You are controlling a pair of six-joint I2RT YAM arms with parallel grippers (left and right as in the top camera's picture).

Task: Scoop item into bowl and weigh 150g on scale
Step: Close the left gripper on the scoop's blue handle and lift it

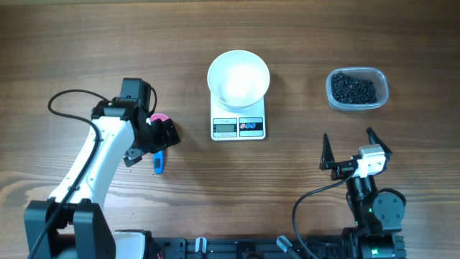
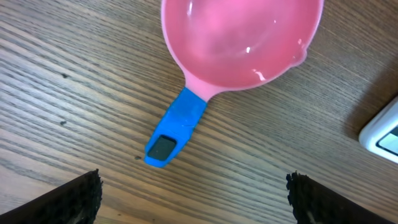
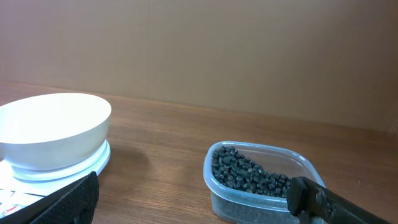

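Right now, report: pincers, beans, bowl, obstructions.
Left pincer open over pink scoop, right pincer open, empty. Beans all in clear tub; bowl empty on scale. Nothing blocking.

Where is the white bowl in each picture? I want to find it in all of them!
Overhead: the bowl is top middle, sitting on the scale.
Left wrist: not in it; only the scale's corner shows at the right edge.
Right wrist: the bowl is at the left, on the scale.
Shared landmark: the scale, seen in all three views.
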